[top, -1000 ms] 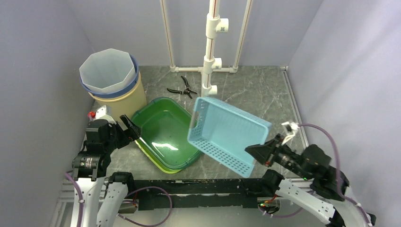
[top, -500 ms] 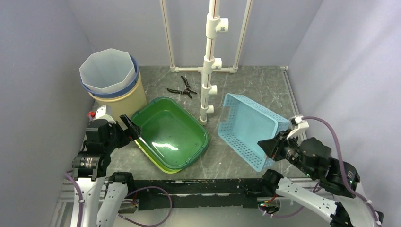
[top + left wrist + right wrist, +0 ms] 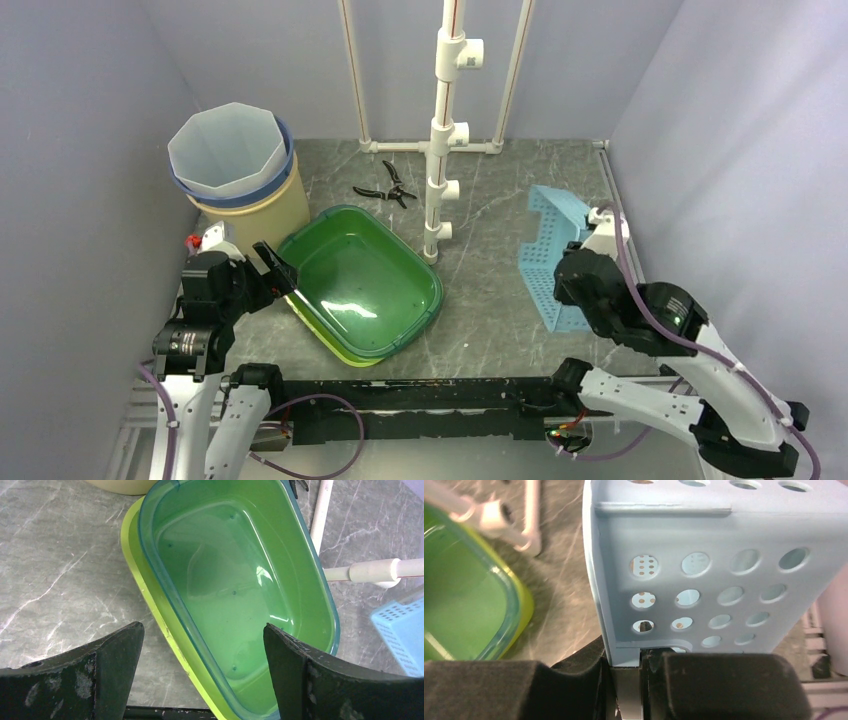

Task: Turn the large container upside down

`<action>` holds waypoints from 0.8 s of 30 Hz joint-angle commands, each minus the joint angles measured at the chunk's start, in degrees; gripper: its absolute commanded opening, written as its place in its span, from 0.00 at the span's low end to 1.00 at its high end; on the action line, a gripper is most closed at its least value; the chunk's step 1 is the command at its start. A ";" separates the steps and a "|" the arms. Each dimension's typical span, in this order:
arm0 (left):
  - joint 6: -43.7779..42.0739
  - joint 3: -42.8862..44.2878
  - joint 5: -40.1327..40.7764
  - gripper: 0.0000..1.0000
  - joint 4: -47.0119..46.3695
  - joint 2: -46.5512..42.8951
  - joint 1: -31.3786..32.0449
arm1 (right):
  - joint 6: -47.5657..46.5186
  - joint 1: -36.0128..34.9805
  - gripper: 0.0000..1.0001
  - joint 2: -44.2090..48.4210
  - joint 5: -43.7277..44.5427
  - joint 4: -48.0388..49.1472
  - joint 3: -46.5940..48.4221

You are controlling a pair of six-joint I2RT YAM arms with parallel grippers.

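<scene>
The left gripper (image 3: 200,650) is spread wide and empty over the near rim of the green tub (image 3: 225,580), while the blue perforated basket (image 3: 724,570), tipped steeply on edge at the right side of the table (image 3: 490,290), is pinched by its wall between the narrowly closed fingers of the right gripper (image 3: 626,672)

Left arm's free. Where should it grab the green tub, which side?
On the green tub, probably the long left rim, from above on that side. It sits upright and open, its thin wall fit for a pinch, and the open left gripper hangs over that rim. A yellow-green piece lies under it.
</scene>
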State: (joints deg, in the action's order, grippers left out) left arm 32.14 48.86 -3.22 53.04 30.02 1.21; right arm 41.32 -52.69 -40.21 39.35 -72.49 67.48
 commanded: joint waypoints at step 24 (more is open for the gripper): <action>-0.76 -0.43 -1.17 0.94 -2.23 -1.53 -0.70 | -8.74 1.40 0.02 -39.73 14.84 -1.66 4.02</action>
State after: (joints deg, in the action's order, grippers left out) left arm 32.14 48.51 -3.44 52.97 28.97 0.84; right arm 38.94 -51.68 -82.28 56.29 -79.59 72.69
